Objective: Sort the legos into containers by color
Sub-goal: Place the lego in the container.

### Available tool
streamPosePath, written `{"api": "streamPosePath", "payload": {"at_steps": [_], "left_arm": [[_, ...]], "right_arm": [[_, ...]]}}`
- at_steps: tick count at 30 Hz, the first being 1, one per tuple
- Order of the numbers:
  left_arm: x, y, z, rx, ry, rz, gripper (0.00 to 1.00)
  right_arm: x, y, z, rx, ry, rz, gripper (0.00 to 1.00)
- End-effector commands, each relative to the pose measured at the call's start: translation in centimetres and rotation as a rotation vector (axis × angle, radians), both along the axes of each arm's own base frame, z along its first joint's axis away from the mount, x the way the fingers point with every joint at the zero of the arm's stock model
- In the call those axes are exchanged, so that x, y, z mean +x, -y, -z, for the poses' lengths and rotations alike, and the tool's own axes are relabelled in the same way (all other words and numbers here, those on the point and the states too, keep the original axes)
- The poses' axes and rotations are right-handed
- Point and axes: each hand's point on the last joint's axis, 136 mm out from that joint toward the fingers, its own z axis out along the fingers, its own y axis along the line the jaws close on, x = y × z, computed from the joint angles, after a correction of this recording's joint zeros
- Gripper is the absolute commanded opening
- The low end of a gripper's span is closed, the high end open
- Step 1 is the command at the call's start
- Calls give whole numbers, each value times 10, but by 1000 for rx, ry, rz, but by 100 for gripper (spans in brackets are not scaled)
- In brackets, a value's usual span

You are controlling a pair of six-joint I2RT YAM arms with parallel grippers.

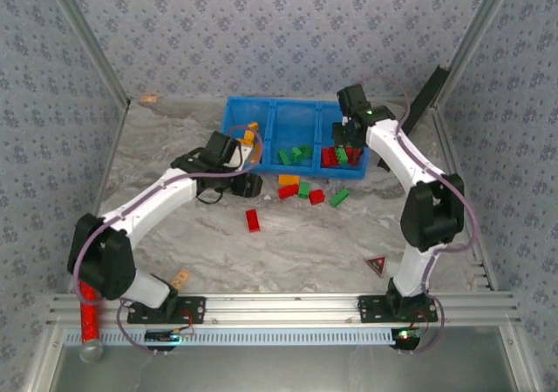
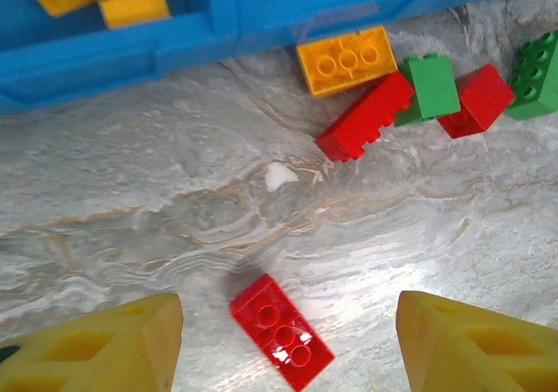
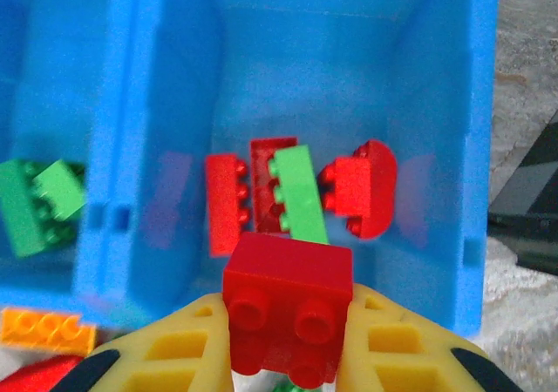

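Observation:
The blue tray [image 1: 234,131] holds orange-yellow legos in its left compartment, green ones in the middle and red ones plus one green brick [image 3: 298,192] in the right. My right gripper [image 3: 288,344] is shut on a red lego [image 3: 288,309] and hangs over the right compartment [image 3: 436,104]; from above it is at the right gripper [image 1: 349,136]. My left gripper [image 2: 288,344] is open above the table, and a lone red lego [image 2: 281,331] lies between its yellow fingers [image 2: 105,348]. Seen from above, the left gripper [image 1: 247,185] sits just behind that red lego [image 1: 253,220].
Loose legos lie in front of the tray: orange [image 2: 344,58], red [image 2: 366,116], green [image 2: 427,87], red [image 2: 475,100], green [image 2: 536,74]. A black-and-red triangular piece [image 1: 377,265] lies near the right arm's base. A red glittery cylinder [image 1: 87,314] is at the front left.

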Motion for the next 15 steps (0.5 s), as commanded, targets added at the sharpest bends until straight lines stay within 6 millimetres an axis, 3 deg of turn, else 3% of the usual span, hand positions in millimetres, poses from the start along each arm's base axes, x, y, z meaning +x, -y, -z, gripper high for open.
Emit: {"api": "streamPosePath", "payload": {"at_steps": [1,8,15], "left_arm": [[2,17,9,-12,-28,-34,66],[22,47,16,56,-3,-83,69],[43,77,36,90,-13,-58,70]], "right_arm": [[28,0,6,9,33,-21,26],[50,5,41,18,-9,-15,28],[54,9,57,27,-33,-22,35]]}}
